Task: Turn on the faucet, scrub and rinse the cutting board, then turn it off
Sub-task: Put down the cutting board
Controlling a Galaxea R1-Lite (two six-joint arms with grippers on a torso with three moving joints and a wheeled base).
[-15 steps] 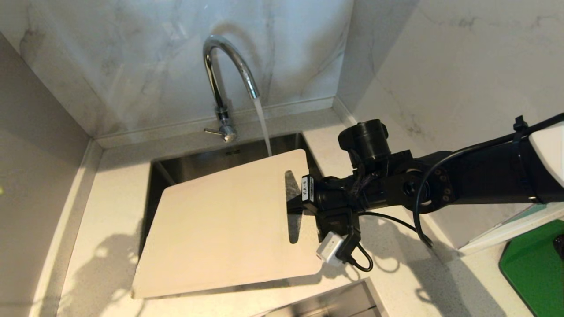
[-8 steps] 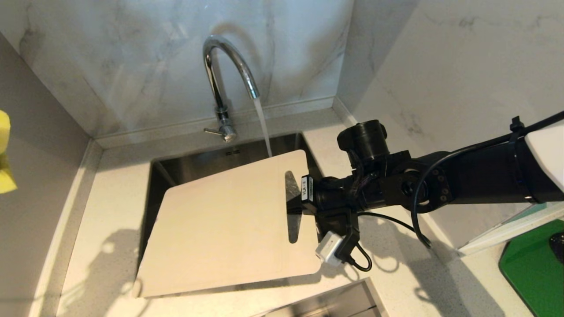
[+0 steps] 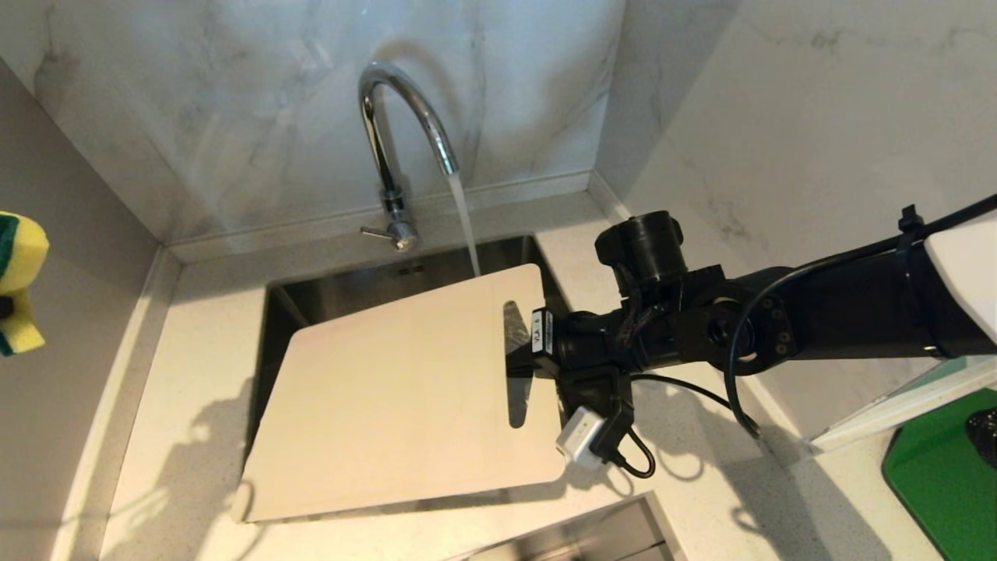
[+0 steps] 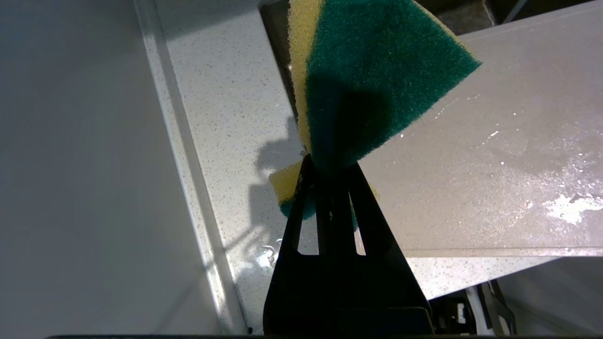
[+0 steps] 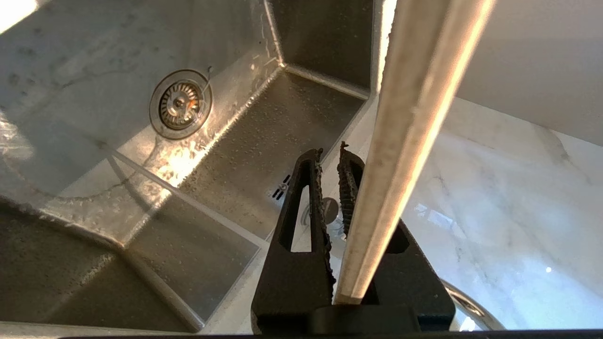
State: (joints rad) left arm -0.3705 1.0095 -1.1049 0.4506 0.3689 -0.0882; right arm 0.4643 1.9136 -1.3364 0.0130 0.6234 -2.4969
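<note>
Marble-walled sink [image 3: 280, 308]: right pincer [image 3: 520, 354] grips the cutting board [image 3: 405, 397] under the running faucet [image 3: 397, 148]; left pincer [image 4: 332, 165], clamping the sponge [image 4: 372, 80], should press flat across the board's counter-side edge.

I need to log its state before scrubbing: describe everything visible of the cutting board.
The cutting board is a thin cream plastic rectangle with rounded corners and a slot handle near its right edge. The right pincer grips it at that slot and holds it tilted over the sink, its far corner by the faucet's running stream. The left wrist view shows its surface wet. The sponge is not touching it.
</note>
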